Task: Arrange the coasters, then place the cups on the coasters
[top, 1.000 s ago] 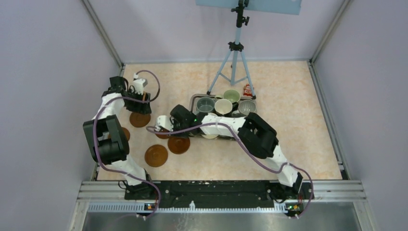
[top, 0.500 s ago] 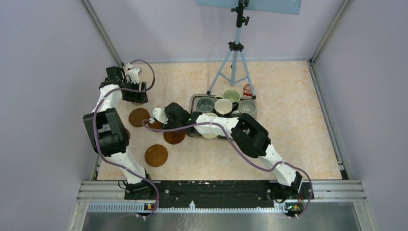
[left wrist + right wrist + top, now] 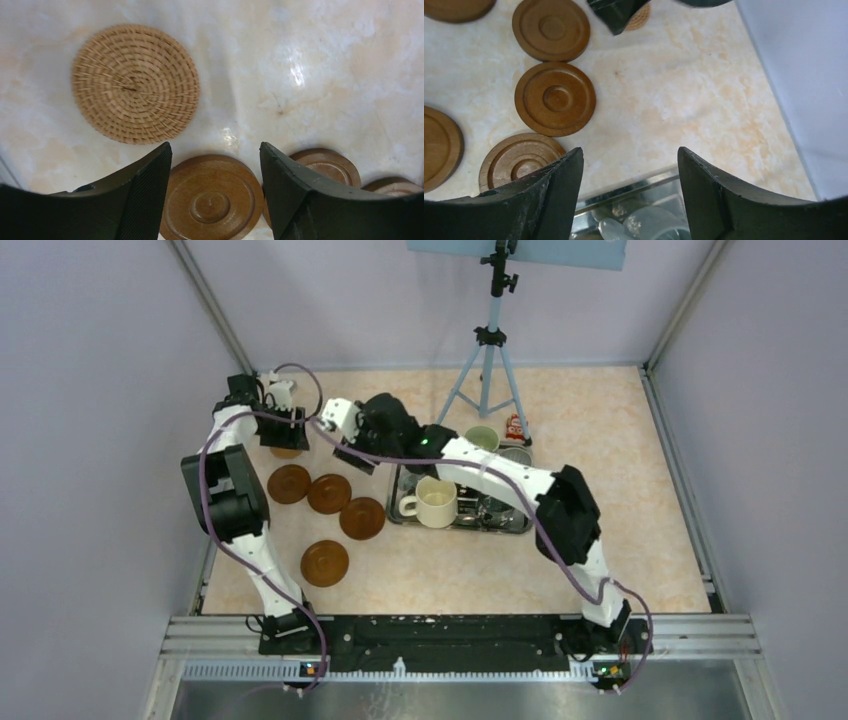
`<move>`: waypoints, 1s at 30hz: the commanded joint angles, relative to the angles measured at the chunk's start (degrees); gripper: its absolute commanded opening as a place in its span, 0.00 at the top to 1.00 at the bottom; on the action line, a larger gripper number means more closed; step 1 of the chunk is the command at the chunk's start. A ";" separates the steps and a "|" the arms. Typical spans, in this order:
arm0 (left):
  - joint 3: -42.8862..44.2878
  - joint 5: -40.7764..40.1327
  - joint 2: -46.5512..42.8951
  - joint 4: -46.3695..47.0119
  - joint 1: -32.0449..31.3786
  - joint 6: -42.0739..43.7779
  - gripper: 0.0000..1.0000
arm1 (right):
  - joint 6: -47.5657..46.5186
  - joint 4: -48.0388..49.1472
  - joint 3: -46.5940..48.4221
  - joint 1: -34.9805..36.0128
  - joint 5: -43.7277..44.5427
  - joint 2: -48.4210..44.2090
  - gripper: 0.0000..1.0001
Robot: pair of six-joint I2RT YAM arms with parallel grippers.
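Top view, with both wrist views.

Table (image 3: 620,490): pale marble, bearing everything below.

Tray (image 3: 470,528): steel, at mid-table, right of the coasters, holding the cups (image 3: 481,438). Cream cup (image 3: 437,502) upright at its near left corner, handle towards the coasters; others farther back, partly hidden by the right arm. None on a coaster yet.

Coasters (image 3: 329,493): four brown discs in plain sight from above, three in a slanting row just left of the tray, one apart and nearer the bases. Round, so no long axis to align with.

Woven mat (image 3: 135,82): flat on the table, at the far end of that row.

Left gripper (image 3: 215,147): released, grasping nothing, hovering at the far left. One brown coaster (image 3: 212,205) directly below the gap, woven mat just ahead and slightly to one side (the left arm judged the nearer for either).

Right gripper (image 3: 630,152): released, empty, raised close beside the left. Coasters ahead of it, tray rim just beneath; judged the nearer arm for the cups.
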 commanded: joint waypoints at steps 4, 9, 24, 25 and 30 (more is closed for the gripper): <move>-5.81 5.15 -7.84 -5.81 -0.06 5.44 0.29 | 7.85 -6.59 -2.73 -8.90 -11.08 -14.67 0.30; -13.72 6.59 -14.63 -8.68 -0.51 13.05 0.28 | 8.73 -7.70 -12.02 -13.95 -14.30 -23.58 0.30; -19.22 -2.13 -11.92 -0.76 -10.02 17.08 0.30 | 13.92 -13.84 -24.73 -26.46 -20.76 -36.26 0.30; -19.00 -2.91 -11.21 -0.32 -10.64 17.35 0.30 | 14.00 -14.15 -25.06 -27.06 -20.96 -36.78 0.30; -18.06 -6.63 -7.23 1.16 -13.43 18.99 0.32 | 13.27 -15.06 -26.90 -29.32 -20.60 -38.97 0.30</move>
